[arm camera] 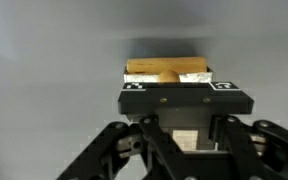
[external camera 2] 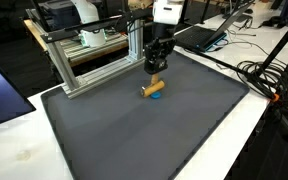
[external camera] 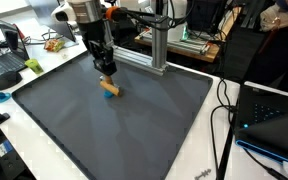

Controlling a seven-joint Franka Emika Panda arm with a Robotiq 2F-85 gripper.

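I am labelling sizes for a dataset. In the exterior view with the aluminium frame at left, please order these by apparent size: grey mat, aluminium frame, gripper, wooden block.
1. grey mat
2. aluminium frame
3. gripper
4. wooden block; it sits at the gripper's tips, equally near the camera, so this order is fair.

From my seat I see a dark grey mat (external camera: pixel 144 125) covering most of the white tabletop (external camera 2: pixel 14 150) in both exterior views. At the mat's far edge stands an aluminium frame (external camera 2: pixel 84 60) of square profiles. In an exterior view an open laptop (external camera: pixel 2 58) sits off the mat's corner with a small green object (external camera: pixel 32 66) near it, and another dark laptop (external camera: pixel 269 110) glows blue on the opposite side. Black cables (external camera 2: pixel 262 75) trail over the tabletop's edge, near a further laptop (external camera 2: pixel 209 32).
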